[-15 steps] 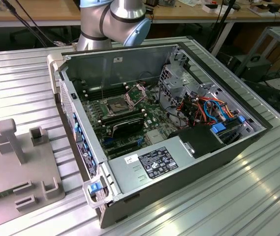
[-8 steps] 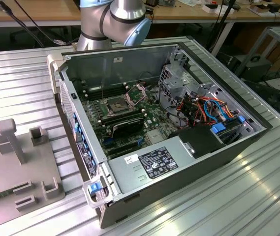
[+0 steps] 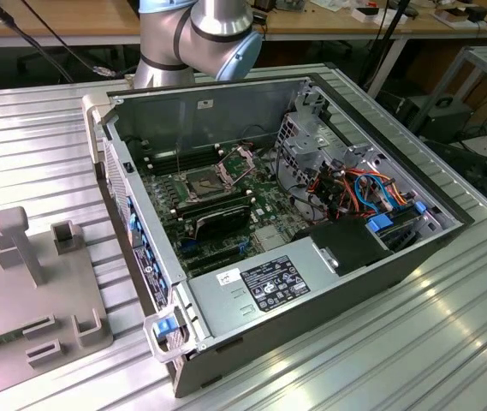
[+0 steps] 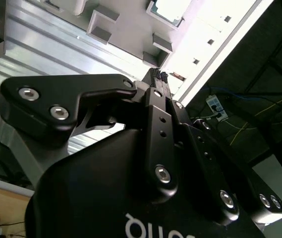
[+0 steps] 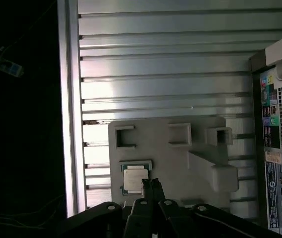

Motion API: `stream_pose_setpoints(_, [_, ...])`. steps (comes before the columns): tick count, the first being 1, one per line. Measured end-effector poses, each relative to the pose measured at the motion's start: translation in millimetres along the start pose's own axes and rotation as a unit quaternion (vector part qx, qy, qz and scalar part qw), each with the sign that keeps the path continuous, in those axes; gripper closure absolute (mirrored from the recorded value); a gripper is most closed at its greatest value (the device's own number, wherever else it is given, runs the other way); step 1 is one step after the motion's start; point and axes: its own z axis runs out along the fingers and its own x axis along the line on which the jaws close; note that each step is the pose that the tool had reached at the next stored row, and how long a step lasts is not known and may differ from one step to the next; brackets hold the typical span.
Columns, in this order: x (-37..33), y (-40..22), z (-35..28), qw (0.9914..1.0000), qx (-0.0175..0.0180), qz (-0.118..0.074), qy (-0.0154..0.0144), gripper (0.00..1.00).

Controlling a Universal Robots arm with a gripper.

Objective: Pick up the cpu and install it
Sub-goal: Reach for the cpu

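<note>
I had the gripper (image 5: 151,182) hovering over the grey moulded plastic holder plate (image 5: 180,163) on the ribbed aluminium bench (image 5: 155,64). Its fingers were clenched tip to tip w/ nothing between them. The small flat silver-grey square cpu (image 5: 135,179) lay in its framed pocket on that plate, under the tips but a touch off-centre, not yet lifted. My read for a clean pick: part the fingers wide enough to straddle opposite edges, centre up, square to the pocket, squeeze lightly, keep the chip level.
</note>
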Motion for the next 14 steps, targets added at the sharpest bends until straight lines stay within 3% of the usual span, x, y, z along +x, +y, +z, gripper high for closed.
stream_pose_setpoints(8, [3.8, -14.1, 4.9, 0.99999, 0.0002, -0.002, 0.003, 0.89])
stream_pose_setpoints(14, [4.1, -19.8, 12.7, 0.99996, 0.0005, -0.002, 0.0092, 0.89])
